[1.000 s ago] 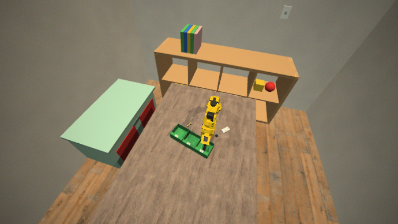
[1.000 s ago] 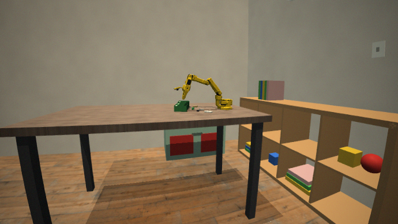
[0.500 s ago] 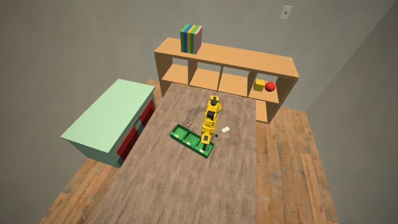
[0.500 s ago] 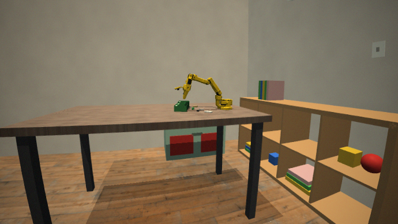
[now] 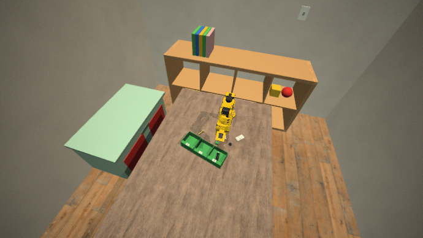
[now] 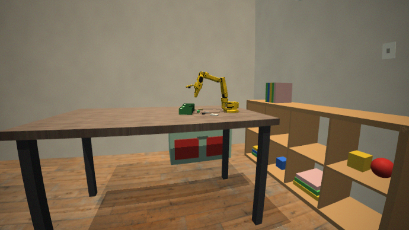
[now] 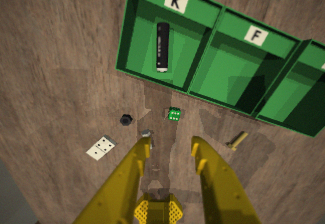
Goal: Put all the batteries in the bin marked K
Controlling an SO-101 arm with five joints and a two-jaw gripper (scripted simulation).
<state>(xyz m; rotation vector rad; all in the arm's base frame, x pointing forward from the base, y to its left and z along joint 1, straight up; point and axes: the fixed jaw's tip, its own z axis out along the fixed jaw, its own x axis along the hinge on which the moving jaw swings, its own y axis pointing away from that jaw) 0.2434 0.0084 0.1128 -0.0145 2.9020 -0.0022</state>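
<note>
A black battery (image 7: 162, 46) lies lengthwise in the green bin marked K (image 7: 169, 50); it also shows in the rightmost bin in the top view (image 5: 217, 154). My gripper (image 7: 170, 145) hangs above the table, short of the bins, with its yellow fingers a little apart and nothing between them. It also shows in the top view (image 5: 219, 140) and, raised above the bin row, in the exterior view (image 6: 189, 86). I see no other battery on the table.
Bins F (image 7: 239, 65) and H (image 7: 304, 95) adjoin K and look empty. On the table below me lie a green die (image 7: 174, 114), a black nut (image 7: 126, 119), a white domino (image 7: 101, 146), a small grey piece (image 7: 146, 133) and a brass screw (image 7: 237, 140).
</note>
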